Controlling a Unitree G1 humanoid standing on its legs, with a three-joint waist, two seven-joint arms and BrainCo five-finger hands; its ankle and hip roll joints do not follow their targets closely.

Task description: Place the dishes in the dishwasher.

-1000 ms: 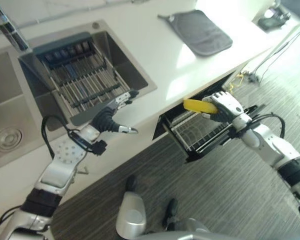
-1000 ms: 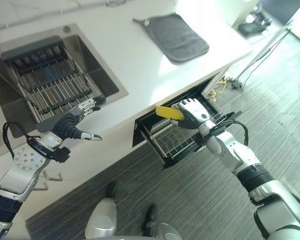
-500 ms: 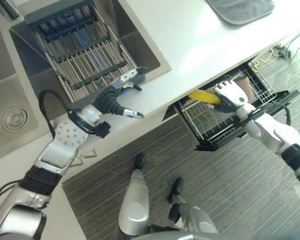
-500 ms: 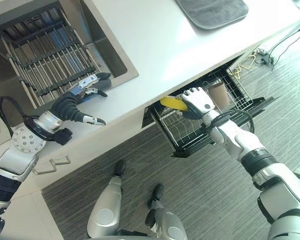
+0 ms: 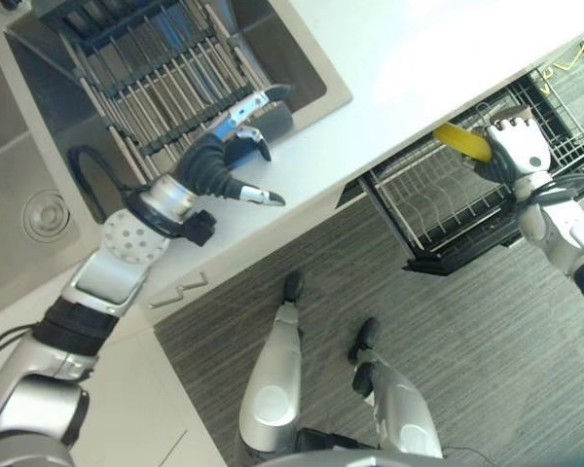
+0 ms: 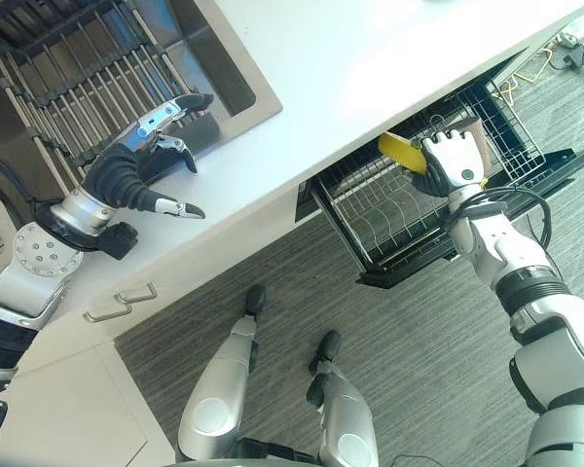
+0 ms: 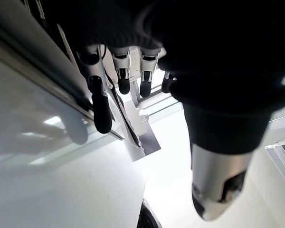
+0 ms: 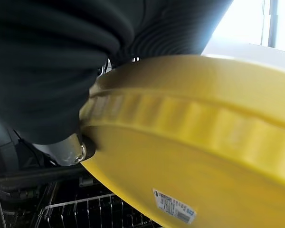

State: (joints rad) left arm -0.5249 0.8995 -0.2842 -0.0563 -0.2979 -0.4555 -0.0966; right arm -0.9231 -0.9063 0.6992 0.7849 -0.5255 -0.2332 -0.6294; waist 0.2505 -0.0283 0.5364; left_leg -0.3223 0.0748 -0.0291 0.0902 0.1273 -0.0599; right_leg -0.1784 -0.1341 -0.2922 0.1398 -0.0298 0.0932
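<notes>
At the far left, the sink (image 5: 302,92) holds a wire drying rack (image 5: 165,73), which we judge to be where dishes wait before loading. Just beside its near rim, our left hand (image 5: 219,161) hovers over the white table (image 6: 321,68) with fingers spread and relaxed, holding nothing; we judge it idle and parked clear of the other arm's work. Our left wrist view shows those fingers (image 7: 102,109) hanging loosely above the pale surface.

Moving right, under the table's edge, the dishwasher's lower rack (image 6: 389,214) is pulled out over the grey floor (image 5: 467,370), its upright wire tines exposed to take plates on edge. Over the rack, our right hand (image 6: 446,161) is clamped on the yellow plate (image 6: 401,151), fingers curled over its rim. We hold it by one edge and tilted, which we judge suits sliding it down between the tines.

Seen close in our right wrist view, the plate (image 8: 194,156) is bright yellow and round, with a ribbed band around its rim and a small printed label on its underside. It looks light and rigid, probably plastic.
</notes>
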